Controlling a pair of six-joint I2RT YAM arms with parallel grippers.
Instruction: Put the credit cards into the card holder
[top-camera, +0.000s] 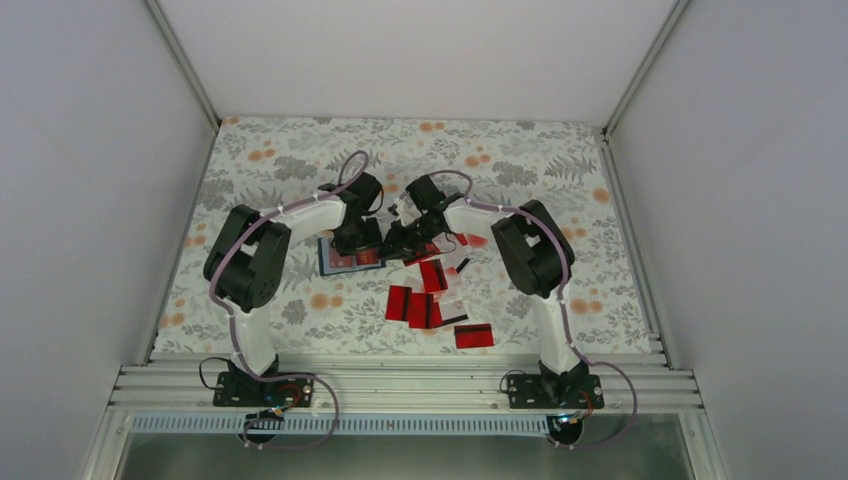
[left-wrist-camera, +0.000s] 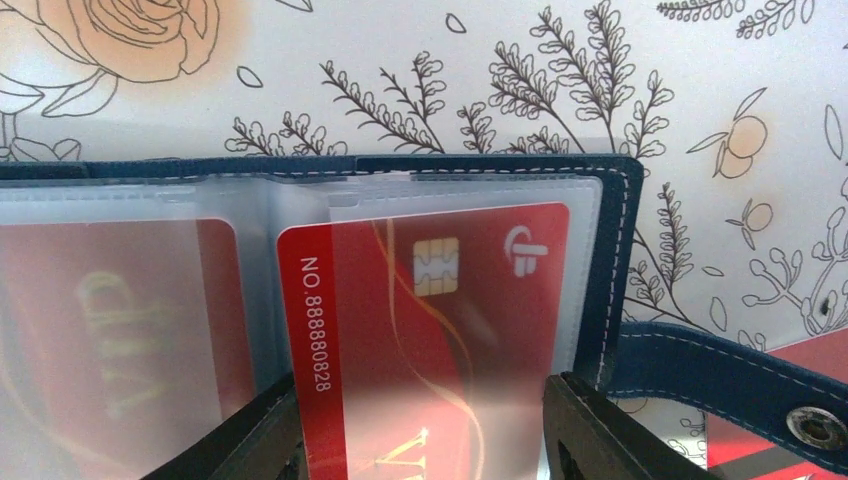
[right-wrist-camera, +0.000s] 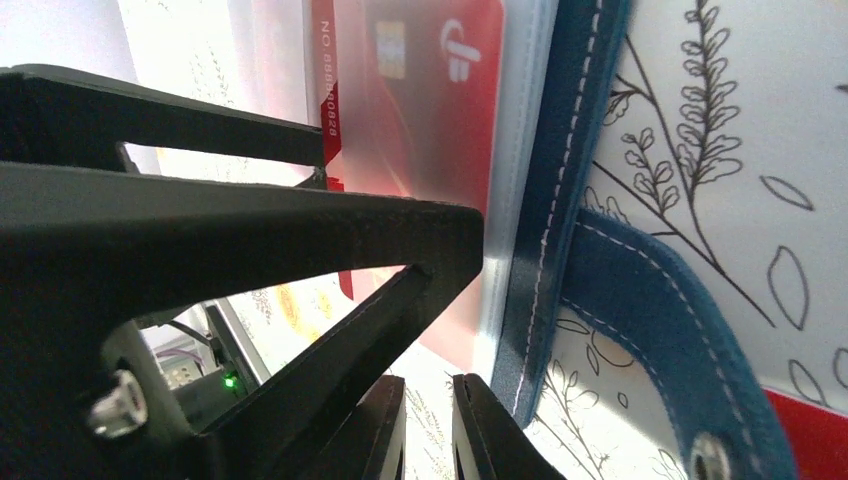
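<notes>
Card holder (left-wrist-camera: 620, 250): navy, lies open flat on the worktop (top-camera: 280, 160), ctr-left of top view, right under both hands; clear sleeves face up.
Left hand (left-wrist-camera: 420, 400): jaws apart, medium width; one finger tip at each long edge of the sleeved card, bottom of left wrist view. Touching it or not: can't tell.
Sleeved card (left-wrist-camera: 420, 320): red, w/ gold chip, white logo + number printed along its left edge; sits inside the right-hand clear sleeve, top end close under the holder's upper edge.
Right hand (right-wrist-camera: 428, 425): nearly closed, only a thin slit btwn the tips, nothing seen in it; tips at bottom ctr of right wrist view, just beside the holder's stitched navy edge.
Both hands: in top view they meet tip to tip at the holder's right part.
Second card (left-wrist-camera: 120, 310): red w/ gold lettering, blurred under the left-hand sleeve.
Strap (left-wrist-camera: 700, 375): navy, w/ metal snap (left-wrist-camera: 815, 425); runs from holder's right side to lower right of left wrist view; a red card edge shows just past it.
Loose credit cards (top-camera: 425, 300): mostly red, some w/ black stripe, scattered on worktop right of + below the holder, ctr of top view.
Worktop cover: pale, floral print.
</notes>
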